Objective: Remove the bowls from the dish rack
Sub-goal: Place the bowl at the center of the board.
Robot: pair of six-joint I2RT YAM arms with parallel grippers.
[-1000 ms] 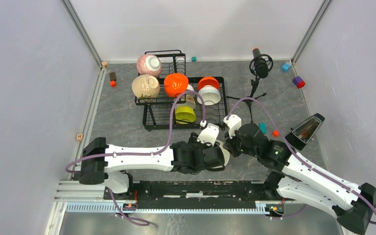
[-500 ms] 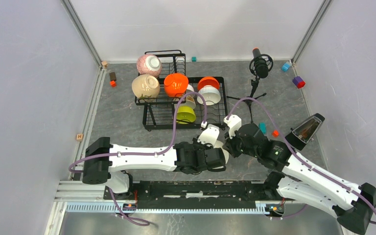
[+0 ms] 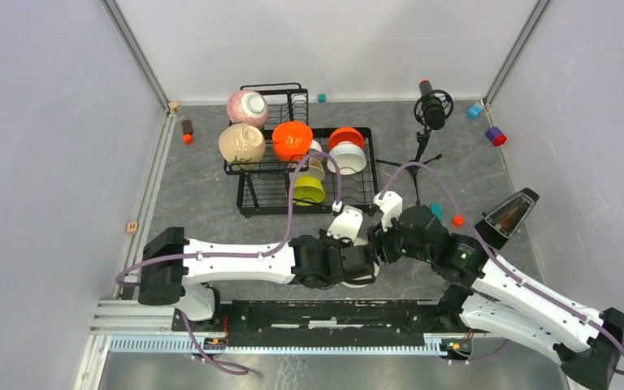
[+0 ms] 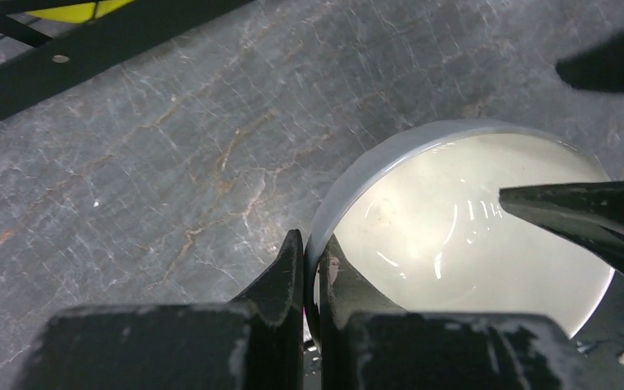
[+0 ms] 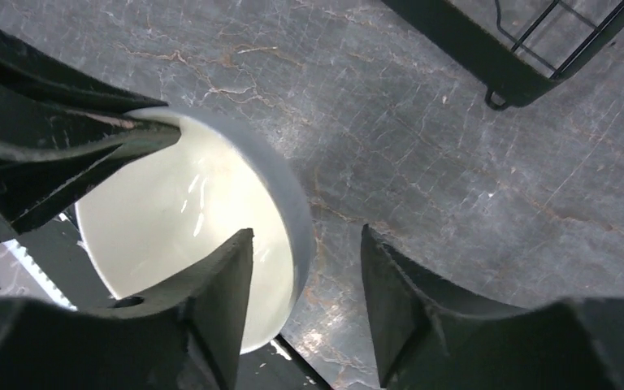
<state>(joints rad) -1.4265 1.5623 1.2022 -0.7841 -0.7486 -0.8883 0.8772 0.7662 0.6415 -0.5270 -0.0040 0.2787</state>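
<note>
1. First, the dish rack (image 3: 260, 195) stands left of centre on the grey table (image 3: 203, 195). Its raised shelf carries a pink-speckled bowl (image 3: 248, 107), a beige bowl (image 3: 241, 144) and an orange bowl (image 3: 292, 140).
2. Its lower tray holds a lime green bowl (image 3: 308, 190) and a cream bowl (image 3: 315, 167). Further right, a second orange bowl (image 3: 345, 136) sits against a plain white bowl (image 3: 347, 158).
3. In front of the rack, the left gripper (image 4: 310, 253) is pinched tight on the rim of a glossy white bowl (image 4: 463, 236), one finger inside and one outside.
4. That bowl is off the rack, near the table's front edge. Whether it rests on the table I cannot tell.
5. The right gripper (image 5: 305, 244) straddles the opposite rim with its jaws spread, not clamping it.
6. A microphone (image 3: 432, 110) on its tripod stands right of the rack.
</note>
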